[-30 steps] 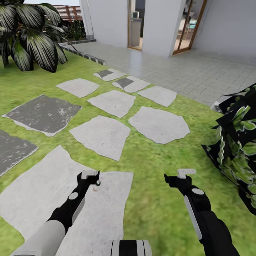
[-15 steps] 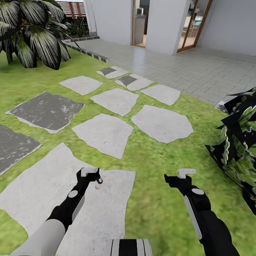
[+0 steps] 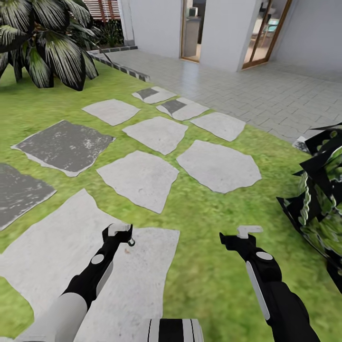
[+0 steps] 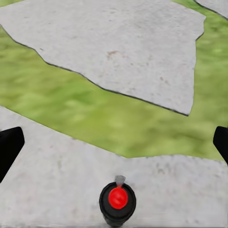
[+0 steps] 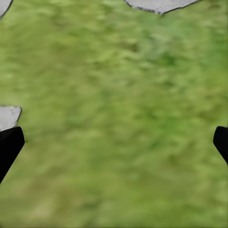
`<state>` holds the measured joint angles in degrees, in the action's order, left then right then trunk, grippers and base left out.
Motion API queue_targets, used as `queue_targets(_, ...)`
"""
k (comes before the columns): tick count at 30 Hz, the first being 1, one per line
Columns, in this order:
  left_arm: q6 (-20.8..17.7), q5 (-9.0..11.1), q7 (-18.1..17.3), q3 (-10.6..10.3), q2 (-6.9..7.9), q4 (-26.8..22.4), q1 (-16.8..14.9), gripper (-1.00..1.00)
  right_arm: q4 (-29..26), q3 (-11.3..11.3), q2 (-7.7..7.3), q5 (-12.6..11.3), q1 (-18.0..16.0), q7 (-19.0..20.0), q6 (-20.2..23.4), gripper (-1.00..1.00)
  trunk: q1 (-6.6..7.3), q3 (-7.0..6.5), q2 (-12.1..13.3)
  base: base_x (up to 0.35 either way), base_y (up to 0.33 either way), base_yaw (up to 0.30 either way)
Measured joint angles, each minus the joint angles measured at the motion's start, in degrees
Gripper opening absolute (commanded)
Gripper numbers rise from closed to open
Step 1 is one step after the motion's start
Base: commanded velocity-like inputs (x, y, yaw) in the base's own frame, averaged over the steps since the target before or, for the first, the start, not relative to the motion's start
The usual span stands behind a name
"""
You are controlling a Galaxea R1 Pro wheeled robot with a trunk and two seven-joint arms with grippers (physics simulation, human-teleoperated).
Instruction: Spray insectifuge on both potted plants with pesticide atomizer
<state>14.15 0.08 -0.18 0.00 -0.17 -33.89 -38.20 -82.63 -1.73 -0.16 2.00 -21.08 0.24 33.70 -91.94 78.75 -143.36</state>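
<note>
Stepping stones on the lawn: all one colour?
No: most stepping stones pale grey, some dark grey; head view.

- Bright, flat, even daylight; no glare.
- No cast shadows on lawn (image 3: 209, 213) or paving stones (image 3: 137, 180).
- Wrist views soft; grass blurred.
- Right-edge plant (image 3: 320, 199) renders blocky, distorted.

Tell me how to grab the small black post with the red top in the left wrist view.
Likely grip the post by its round black sides under the red cap, coming down from above: it shows end-on, so it seems upright on a slab. The jaws of the left gripper stand open.
</note>
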Motion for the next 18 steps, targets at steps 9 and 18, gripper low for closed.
queue_targets(9,0.01,0.11,0.02,0.27,0.0,-0.48,-0.01,1.0,-0.01,-0.03,0.0,-0.01,0.01,0.0,0.0,1.0,0.0,0.32,0.0,0.0,-0.001,0.061)
queue_targets(18,0.0,0.0,0.06,0.21,0.0,-0.52,-0.01,1.0,0.0,-0.04,-0.02,-0.01,0.01,0.0,0.0,1.0,0.0,0.32,0.0,0.0,0.0,0.001)
